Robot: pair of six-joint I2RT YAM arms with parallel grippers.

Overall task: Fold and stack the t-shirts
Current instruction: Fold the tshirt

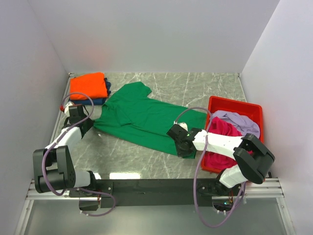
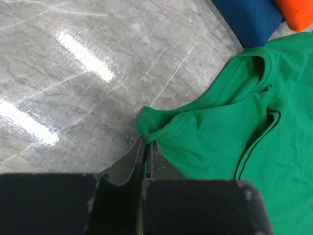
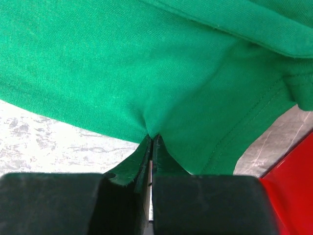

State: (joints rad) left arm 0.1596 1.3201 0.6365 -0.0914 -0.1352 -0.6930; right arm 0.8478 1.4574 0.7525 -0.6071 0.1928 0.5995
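The bright green t-shirt (image 1: pixel 142 115) lies spread across the marble table, collar toward the left. My left gripper (image 1: pixel 88 121) is shut on the shirt's left edge near the shoulder; the pinched green fold (image 2: pixel 149 131) shows at its fingertips. At the hem, my right gripper (image 1: pixel 182 147) is shut on the green cloth (image 3: pixel 151 129), which puckers into the closed jaws. A folded orange t-shirt (image 1: pixel 88 86) rests on a folded navy blue t-shirt (image 1: pixel 98 101) at the back left. The magenta t-shirt (image 1: pixel 222 132) and pale lilac t-shirt (image 1: pixel 237 120) lie crumpled in the red bin.
The red plastic bin (image 1: pixel 234 104) stands at the right edge of the table, close beside my right arm; its wall (image 3: pixel 293 191) shows in the right wrist view. White walls close in the table at left, back and right.
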